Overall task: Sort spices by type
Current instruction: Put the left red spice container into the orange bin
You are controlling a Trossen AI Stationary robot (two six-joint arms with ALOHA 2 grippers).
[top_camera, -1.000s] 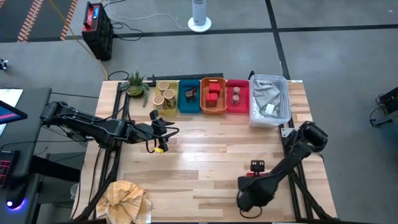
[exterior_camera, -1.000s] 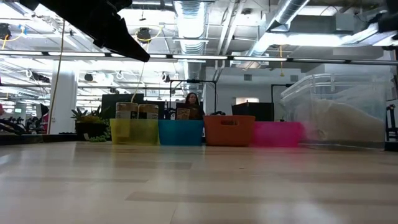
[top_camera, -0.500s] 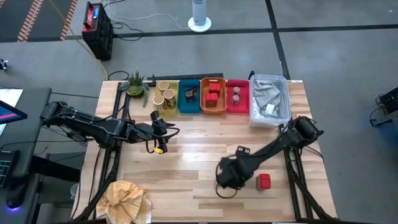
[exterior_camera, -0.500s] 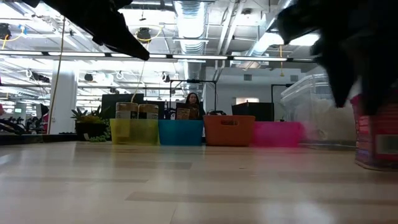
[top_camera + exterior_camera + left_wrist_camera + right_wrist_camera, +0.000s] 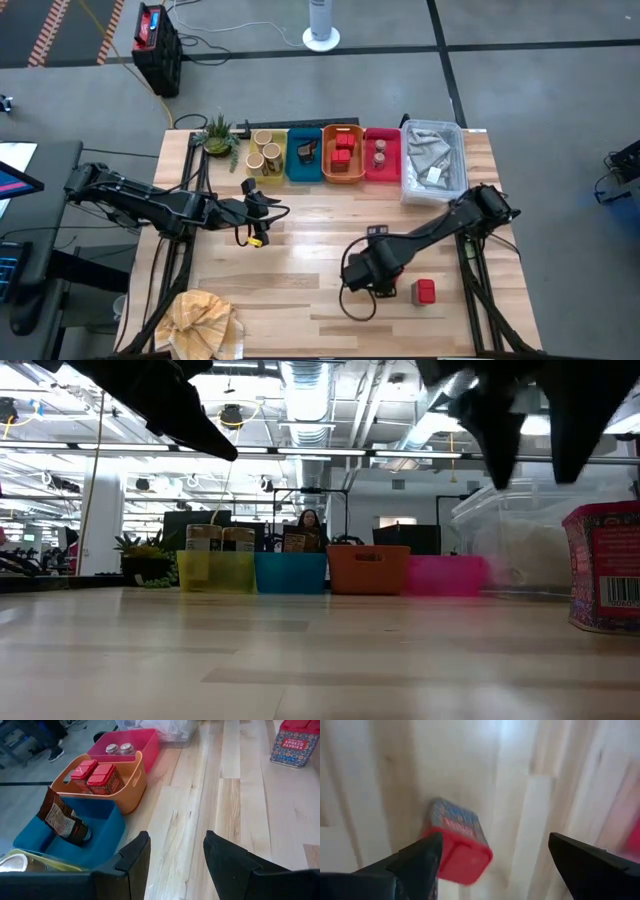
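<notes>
Most of the sorting looked done. Taking the orange tray (image 5: 342, 153) as landmark, it already held red packs (image 5: 98, 774); the blue tray (image 5: 303, 155) just left of it held the dark-tan packet (image 5: 63, 822), the yellow tray (image 5: 265, 153) beyond that held the round tubs (image 5: 262, 150), and the red tray (image 5: 381, 155) just right of it held two tiny jars (image 5: 118, 749).

Two red packs (image 5: 426, 291) stood on the table (image 5: 310, 240), well apart from the orange tray, toward the near right edge. By my reading they were the only spices left to place, and they belonged with the other red packs.

The right gripper (image 5: 362, 283) hung near the right-hand pack, on its left, fingers spread wide and holding nothing. The left gripper (image 5: 262, 212) waited over the table near the yellow tray, its fingers parted and empty too.
</notes>
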